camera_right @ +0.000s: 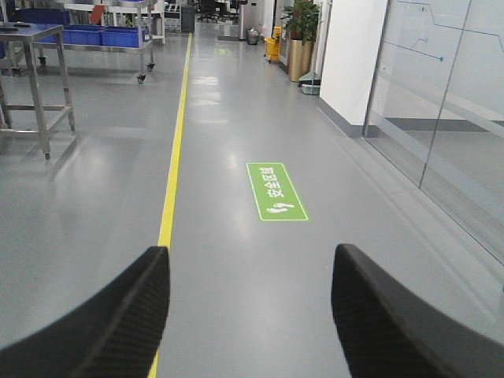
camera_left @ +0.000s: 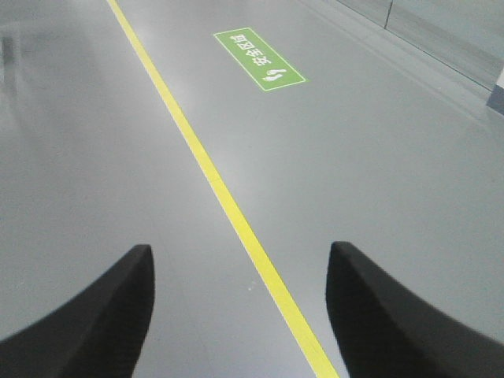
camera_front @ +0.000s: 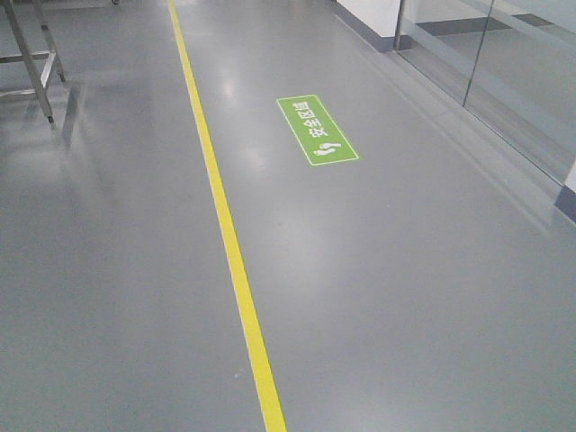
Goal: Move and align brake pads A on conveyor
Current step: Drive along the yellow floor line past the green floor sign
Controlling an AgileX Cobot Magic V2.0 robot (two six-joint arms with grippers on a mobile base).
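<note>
The brake pads A and the conveyor are out of view in every frame. My left gripper (camera_left: 240, 253) is open, its black fingers (camera_left: 102, 315) spread wide over bare grey floor with nothing between them. My right gripper (camera_right: 250, 253) is likewise open and empty, its ribbed black fingers (camera_right: 118, 319) framing the floor ahead. Neither gripper shows in the exterior front view.
A yellow floor line (camera_front: 229, 243) runs down the corridor beside a green floor sign (camera_front: 317, 130). Steel table legs (camera_front: 36, 63) stand at the far left. A steel table (camera_right: 35, 71) and a cart with blue bins (camera_right: 110, 35) lie ahead left. A glass wall (camera_right: 441, 118) lines the right.
</note>
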